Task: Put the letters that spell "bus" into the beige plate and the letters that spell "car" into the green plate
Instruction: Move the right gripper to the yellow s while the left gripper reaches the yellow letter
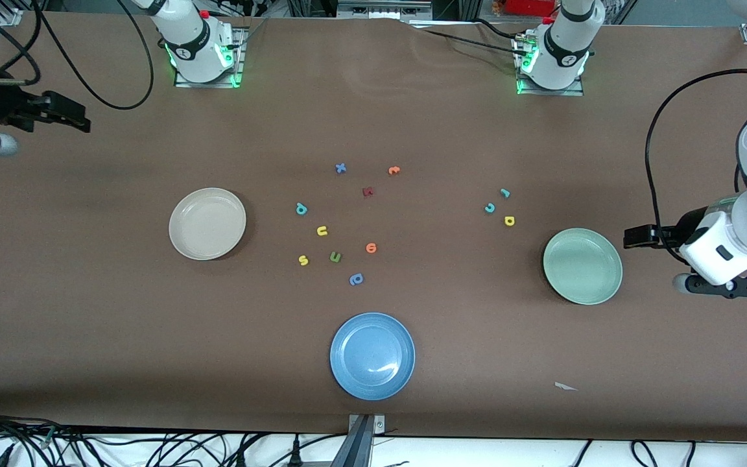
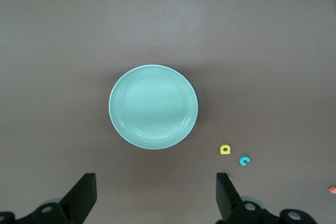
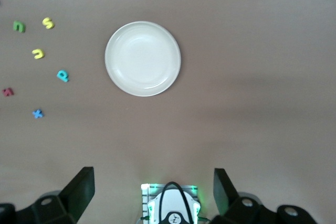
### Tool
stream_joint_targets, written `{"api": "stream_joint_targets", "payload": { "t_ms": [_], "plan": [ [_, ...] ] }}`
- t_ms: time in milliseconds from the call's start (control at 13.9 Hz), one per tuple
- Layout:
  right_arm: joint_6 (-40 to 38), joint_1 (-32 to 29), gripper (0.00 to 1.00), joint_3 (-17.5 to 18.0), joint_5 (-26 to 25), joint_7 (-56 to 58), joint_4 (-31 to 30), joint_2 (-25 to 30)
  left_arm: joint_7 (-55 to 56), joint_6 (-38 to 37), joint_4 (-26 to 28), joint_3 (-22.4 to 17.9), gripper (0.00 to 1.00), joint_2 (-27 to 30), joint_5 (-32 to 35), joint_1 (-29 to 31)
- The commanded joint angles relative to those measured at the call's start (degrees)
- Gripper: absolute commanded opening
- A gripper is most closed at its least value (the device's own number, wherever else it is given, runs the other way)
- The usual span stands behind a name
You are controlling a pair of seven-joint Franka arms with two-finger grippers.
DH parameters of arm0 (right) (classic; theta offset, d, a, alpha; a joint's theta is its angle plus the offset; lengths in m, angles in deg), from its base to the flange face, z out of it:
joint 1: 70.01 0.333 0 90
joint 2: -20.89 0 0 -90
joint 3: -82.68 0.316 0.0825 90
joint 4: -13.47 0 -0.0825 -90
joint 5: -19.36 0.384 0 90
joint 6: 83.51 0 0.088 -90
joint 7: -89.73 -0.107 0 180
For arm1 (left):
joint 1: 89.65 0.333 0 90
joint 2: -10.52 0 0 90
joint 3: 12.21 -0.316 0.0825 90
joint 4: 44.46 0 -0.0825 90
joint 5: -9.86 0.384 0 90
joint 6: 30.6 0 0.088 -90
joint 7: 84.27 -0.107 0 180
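Plates: 3 total. Beige plate [image 1: 207, 224] toward right arm's end, holds nothing. Green plate [image 1: 582, 266] toward left arm's end, holds nothing. Blue plate [image 1: 372, 355] nearest the front camera, mid-table.

Letters: 12 total, all lying on the brown table [image 1: 88, 311], none in a plate.
- "bus" set, 3 pcs: teal b [image 1: 301, 209], yellow u [image 1: 321, 231], yellow s [image 1: 303, 261]. Loose cluster between beige plate and table centre.
- "car" set, 3 pcs: teal c [image 1: 489, 208], yellow a [image 1: 509, 221], darker-teal r [image 1: 505, 192]. Tight group just beside green plate, farther from the front camera than it.
- Others, 6 pcs: green u [image 1: 335, 257], orange letter [image 1: 371, 248], periwinkle looped letter [image 1: 356, 279], blue x [image 1: 340, 168], dark red letter [image 1: 367, 191], second orange letter [image 1: 393, 170].

Left gripper [image 2: 156, 198]: up off the table past green plate at its arm's end, fingers spread wide, nothing between them. Plate and the a and c lie ahead of it in its wrist view.

Right gripper [image 3: 152, 195]: up at the table edge at its arm's end, well apart from beige plate, fingers spread wide, holding nothing. Both arms are moving.
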Motion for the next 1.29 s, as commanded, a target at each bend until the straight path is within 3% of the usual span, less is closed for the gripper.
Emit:
{"api": "stream_joint_targets", "payload": {
  "t_ms": [0,287,431,574,862,1077,1221],
  "plan": [
    [4.85,1.01,1.0,-0.13,3.53,-0.64,0.49,-5.14,1.89,0.57,1.57,-0.22,1.0,-0.69,-0.65,-1.55],
    [14.16,4.96,1.0,0.04,3.9,-2.3,0.58,-13.13,6.54,0.75,6.31,-0.22,0.99,-0.69,-0.74,-4.97],
    [17.87,8.98,1.0,-0.05,3.37,-2.39,1.1,-19.62,11.02,2.93,10.35,-0.22,0.99,-0.08,-0.74,-7.26],
    [25.93,12.69,1.0,-0.14,-0.92,-6.23,2.25,-23.15,15.94,7.57,16.05,1.44,0.99,0.89,-0.74,-8.06],
    [41.49,20.06,0.99,-0.13,-1.91,-20.01,2.16,-32.29,19.83,21.73,32.04,3.91,0.99,4.66,-0.82,-8.06],
    [47.66,22.45,0.87,-0.22,-1.99,-25.59,2.25,-36.95,20.79,30.33,39.43,5.22,0.99,4.76,-1.44,-7.97],
    [52.32,23.76,0.73,-0.22,-3.22,-26.21,2.16,-38.89,22.46,37.98,44.8,5.4,0.99,4.58,-1.53,-8.06]
  ]
}}
